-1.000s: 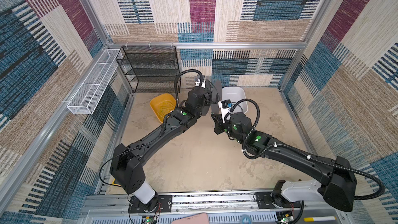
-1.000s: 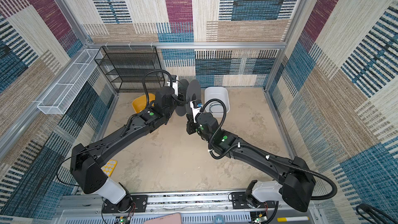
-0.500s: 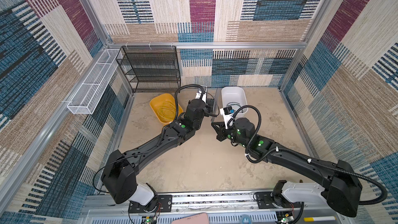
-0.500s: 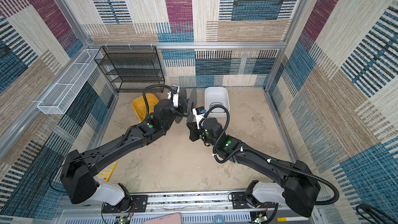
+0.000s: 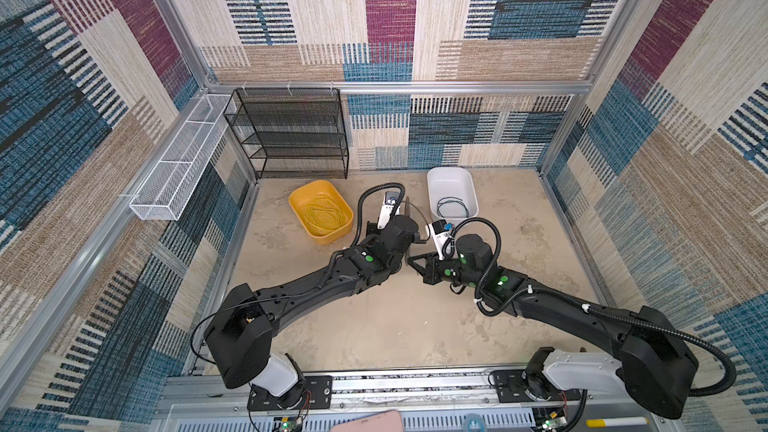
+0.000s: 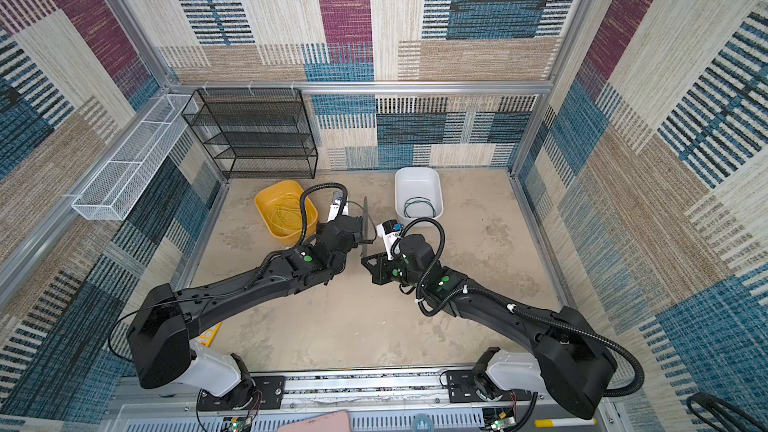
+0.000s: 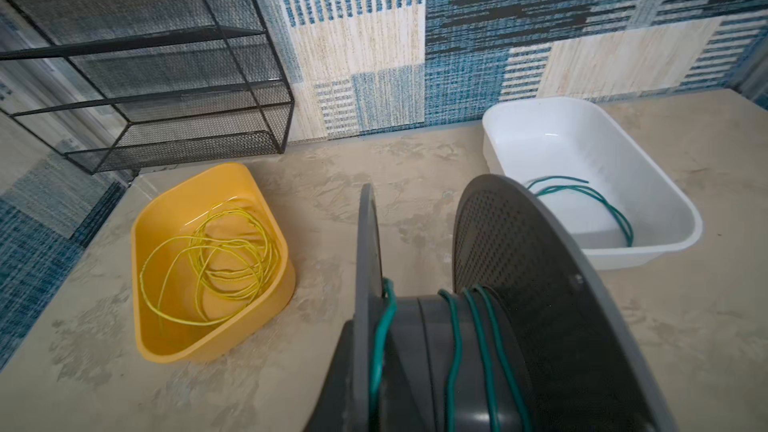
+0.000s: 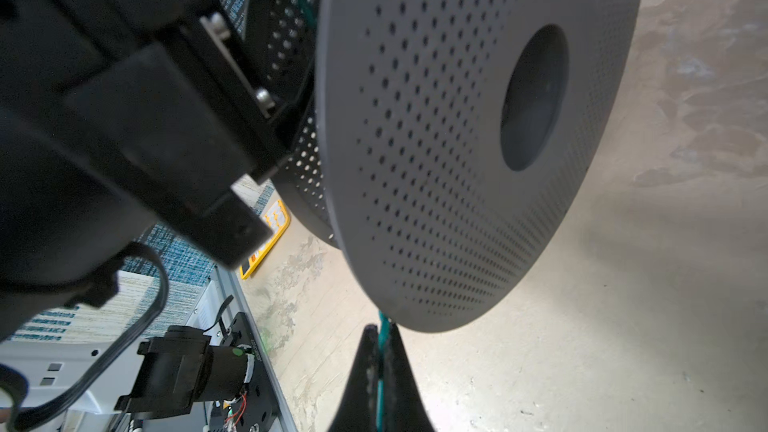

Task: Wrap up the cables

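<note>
Left wrist view: we see yellow bin (image 7: 166, 218) with yellow wire (image 7: 216, 251), left of left gripper (image 5: 409, 238). Left gripper clamped on grey spool (image 7: 540, 284), teal cables (image 7: 480, 326) wound round its hub. Right gripper (image 8: 380, 351) pinches cable strand just beside spool rim; white bin (image 7: 540, 139) beyond holds loose end.

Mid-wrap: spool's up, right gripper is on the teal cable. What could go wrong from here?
The teal cable sits in few, spaced turns on the spool hub, one riding against a flange; slack might let them slip.
The right gripper pinches the cable just beside the flange rim; a bump looks possible.
Loose loops lie in the white bin; pulling could snag its rim or drag it.
</note>
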Motion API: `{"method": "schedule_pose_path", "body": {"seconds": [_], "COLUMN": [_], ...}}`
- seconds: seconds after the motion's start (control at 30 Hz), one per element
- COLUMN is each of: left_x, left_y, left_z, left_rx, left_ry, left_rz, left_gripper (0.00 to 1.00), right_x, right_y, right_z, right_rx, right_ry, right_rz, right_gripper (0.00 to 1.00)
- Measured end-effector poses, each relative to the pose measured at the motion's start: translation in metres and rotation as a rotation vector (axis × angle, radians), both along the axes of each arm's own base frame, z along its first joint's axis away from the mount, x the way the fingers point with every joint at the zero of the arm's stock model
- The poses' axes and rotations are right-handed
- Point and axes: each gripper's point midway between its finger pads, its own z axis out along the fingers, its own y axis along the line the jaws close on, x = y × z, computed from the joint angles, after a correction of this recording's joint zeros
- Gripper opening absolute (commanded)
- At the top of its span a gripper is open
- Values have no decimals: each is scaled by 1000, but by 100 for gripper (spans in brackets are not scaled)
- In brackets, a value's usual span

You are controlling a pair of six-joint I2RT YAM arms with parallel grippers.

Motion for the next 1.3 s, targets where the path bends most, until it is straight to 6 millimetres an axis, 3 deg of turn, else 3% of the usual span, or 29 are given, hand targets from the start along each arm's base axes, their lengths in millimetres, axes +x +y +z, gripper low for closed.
{"method": "schedule_pose_path", "body": {"seconds": [0.1,0.3,0.5,0.77,1.3], "left_x": [-5,-12,-13,-17,-45], "left_y": [-11,-11,-22,-27,-33], "left_z": [-21,-48,-50,-35,-57], "left_rx": [21,43,81,92,109], "left_ry": [26,28,-42,-161,-331], "left_rz": [-19,-22,-35,-68,-206], "left_gripper": [0,0,0,0,0], "right_x": [-3,-11,-11,-3,-23], "right_y": [-1,-5,-11,-14,-16], "right_z": [-9,-37,-38,-22,-66], "right_rx": [15,-4,4,-47,-43], "right_ry": [42,104,120,114,222], "right_rz": [-5,-7,-44,-77,-34], "right_gripper": [0,0,0,0,3]}}
